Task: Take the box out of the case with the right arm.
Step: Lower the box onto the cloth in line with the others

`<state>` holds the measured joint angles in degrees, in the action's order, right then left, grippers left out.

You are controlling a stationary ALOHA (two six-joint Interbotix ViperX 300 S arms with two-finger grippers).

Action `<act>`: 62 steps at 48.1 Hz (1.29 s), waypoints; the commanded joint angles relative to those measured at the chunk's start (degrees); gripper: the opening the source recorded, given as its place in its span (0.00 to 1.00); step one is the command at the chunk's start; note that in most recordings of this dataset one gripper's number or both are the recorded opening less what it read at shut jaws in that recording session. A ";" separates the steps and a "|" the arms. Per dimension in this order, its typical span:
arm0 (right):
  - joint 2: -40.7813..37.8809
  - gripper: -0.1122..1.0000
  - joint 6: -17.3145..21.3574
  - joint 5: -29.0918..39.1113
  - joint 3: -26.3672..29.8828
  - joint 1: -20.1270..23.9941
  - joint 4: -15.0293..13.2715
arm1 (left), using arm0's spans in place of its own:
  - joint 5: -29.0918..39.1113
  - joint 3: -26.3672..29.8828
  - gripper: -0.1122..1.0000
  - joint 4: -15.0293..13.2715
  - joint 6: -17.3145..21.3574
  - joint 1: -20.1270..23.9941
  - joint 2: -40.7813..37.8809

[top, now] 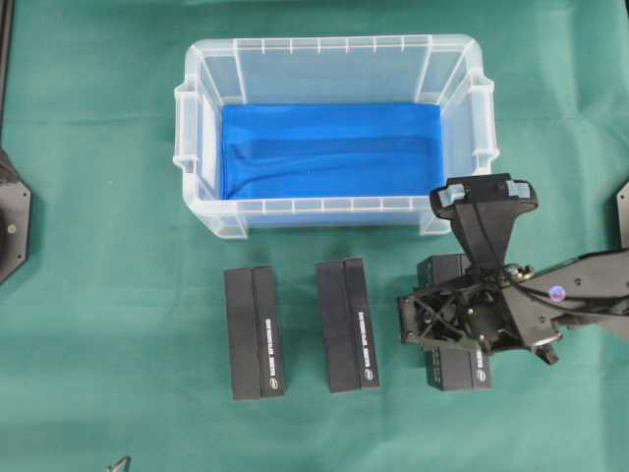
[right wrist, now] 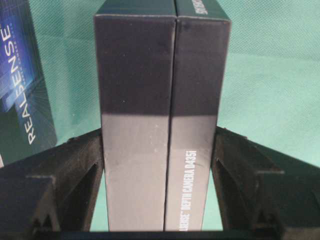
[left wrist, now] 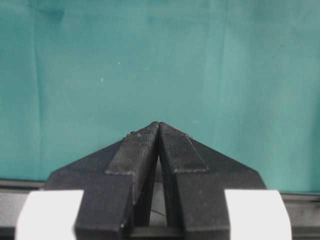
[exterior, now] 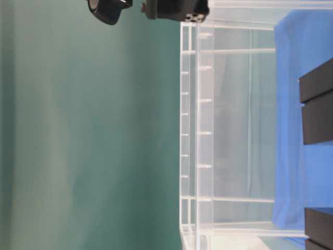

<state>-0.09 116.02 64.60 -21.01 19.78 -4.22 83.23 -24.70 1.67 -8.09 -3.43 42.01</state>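
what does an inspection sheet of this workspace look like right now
surface: green cloth covers the table, lightly creased
case: clear plastic tub at the back, blue lining on its floor, no box inside
boxes: three black boxes in a row on the cloth in front of the case: left box, middle box, right box partly under the right arm
clutter: small dark item at the bottom edge, too small to identify
left gripper: shut, holding nothing, above bare cloth
right gripper: fingers against both sides of the right box, shut on it
cables: one along the right arm
surroundings: black fixtures at the left edge
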 commanded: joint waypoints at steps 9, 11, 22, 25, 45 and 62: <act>1.76 0.84 0.97 0.18 0.79 -0.18 -0.09 | -0.26 0.62 0.10 0.09 -0.09 -0.18 -0.09; 1.76 0.91 0.97 0.18 0.79 -0.18 -0.09 | -0.26 0.62 0.10 0.09 -0.09 -0.18 -0.09; 1.85 0.90 0.97 0.18 0.88 -0.18 -0.09 | -0.35 0.62 0.10 0.09 -0.09 -0.18 -0.18; 1.76 0.90 0.97 0.00 0.88 -0.18 -0.18 | -0.35 0.62 0.10 0.09 -0.09 -0.18 -0.09; 1.85 0.90 0.97 0.18 1.76 -0.18 -0.09 | -0.35 0.62 0.10 0.09 -0.09 -0.18 -0.18; 3.60 0.90 0.62 9.67 9.76 -0.35 -1.05 | -0.35 0.70 0.10 0.09 -0.09 -0.18 -0.09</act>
<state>1.14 116.89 71.54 -14.41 19.60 -4.75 83.23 -24.70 1.58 -8.17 -3.43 41.92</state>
